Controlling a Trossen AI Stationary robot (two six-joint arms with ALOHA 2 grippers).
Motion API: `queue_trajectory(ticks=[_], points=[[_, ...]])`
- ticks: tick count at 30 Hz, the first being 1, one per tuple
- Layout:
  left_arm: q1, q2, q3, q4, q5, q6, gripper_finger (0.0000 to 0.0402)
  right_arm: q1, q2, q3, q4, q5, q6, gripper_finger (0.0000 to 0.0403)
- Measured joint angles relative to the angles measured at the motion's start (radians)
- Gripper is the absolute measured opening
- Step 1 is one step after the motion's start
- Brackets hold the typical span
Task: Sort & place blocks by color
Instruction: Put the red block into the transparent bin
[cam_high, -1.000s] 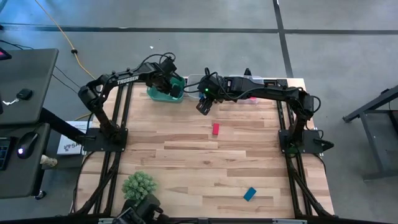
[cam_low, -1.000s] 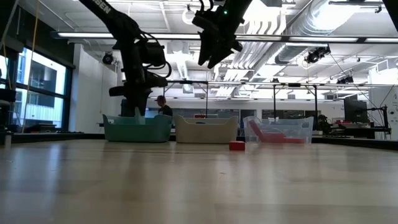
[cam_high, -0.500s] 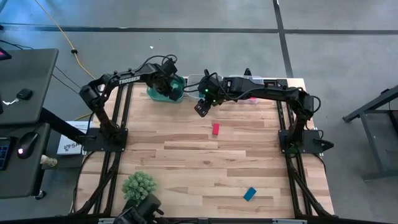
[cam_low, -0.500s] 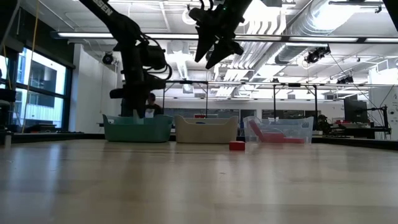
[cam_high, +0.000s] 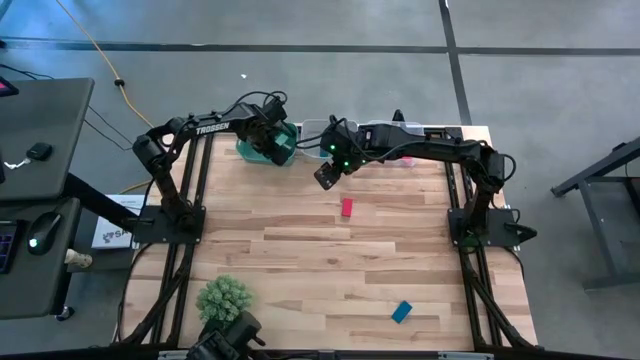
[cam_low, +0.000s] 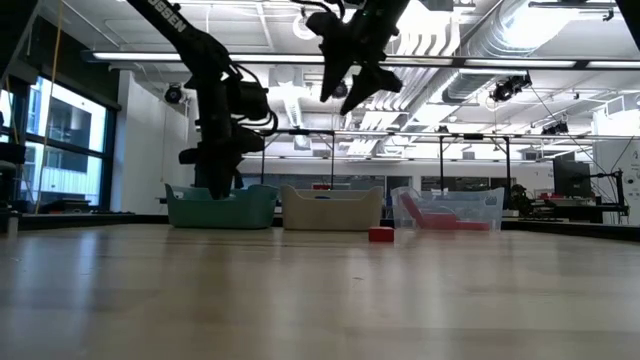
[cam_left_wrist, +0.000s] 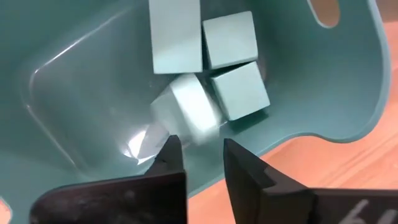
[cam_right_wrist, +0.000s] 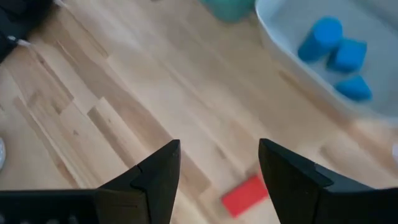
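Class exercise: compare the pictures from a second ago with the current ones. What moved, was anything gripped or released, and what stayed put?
The left end effector shifted slightly over the teal bin; a light teal block looks blurred below its open fingers, possibly just let go. The right end effector, open and empty above the table, turned a little in place. The red block, blue block and green plant ball stayed where they were.

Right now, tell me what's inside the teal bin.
The teal bin holds four light teal blocks clustered together. The left gripper hangs just above them, open and empty. Its fingers cover part of the bin floor.
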Motion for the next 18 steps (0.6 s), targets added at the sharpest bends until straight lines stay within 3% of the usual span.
queue_trajectory(ticks=[10,18], points=[[0.000,0.000,0.000,0.000,0.000,0.002,0.0099,0.058,0.000,0.000,-0.080,-0.025,0.118,0.0206],[0.000,-0.012,0.013,-0.008,0.000,0.041,0.0113,0.128,0.000,0.000,-0.263,0.001,0.194,0.0206]])
